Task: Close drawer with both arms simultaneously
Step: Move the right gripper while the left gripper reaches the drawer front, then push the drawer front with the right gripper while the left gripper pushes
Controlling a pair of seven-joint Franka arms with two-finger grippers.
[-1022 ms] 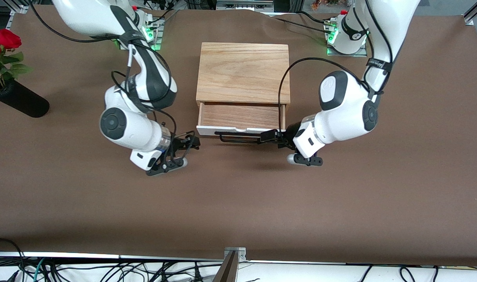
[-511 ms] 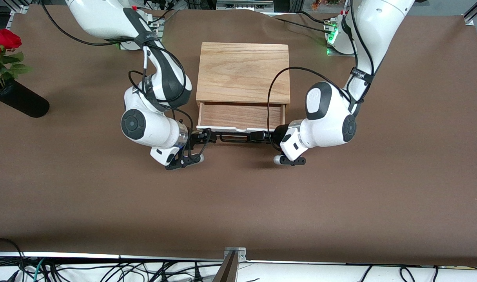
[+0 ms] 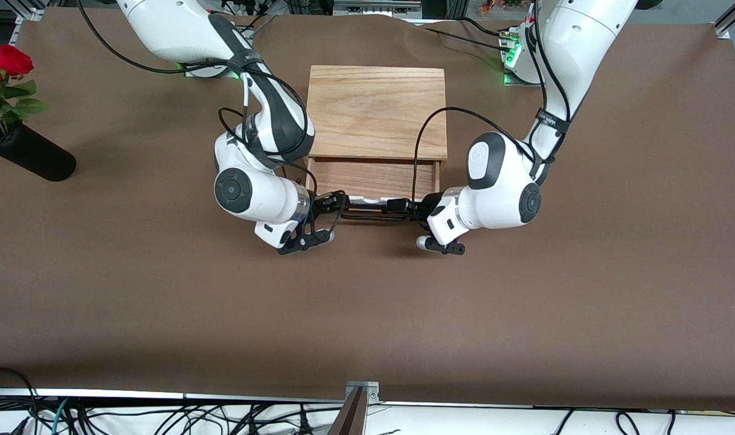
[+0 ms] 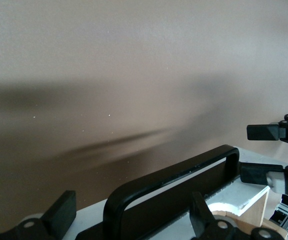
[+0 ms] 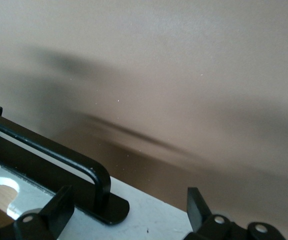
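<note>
The light oak cabinet (image 3: 376,109) stands mid-table with its drawer (image 3: 370,178) pulled partway out toward the front camera. The drawer's white front panel (image 5: 154,217) carries a black bar handle (image 3: 367,212). My right gripper (image 3: 336,204) is at the handle's end toward the right arm. It is open, and its fingers (image 5: 61,205) straddle the handle's foot and the white panel. My left gripper (image 3: 405,208) is at the handle's other end, open, with the handle (image 4: 174,185) between its fingers (image 4: 201,210). The right gripper (image 4: 260,152) also shows in the left wrist view.
A black vase (image 3: 32,158) with red roses (image 3: 5,63) lies toward the right arm's end of the table. Cables and a metal post (image 3: 355,411) run along the table's edge nearest the front camera. Brown cloth covers the table (image 3: 367,314).
Both arms have swung inward from either side, bringing their grippers to the ends of the drawer's handle. The drawer stands about as far out as before.
</note>
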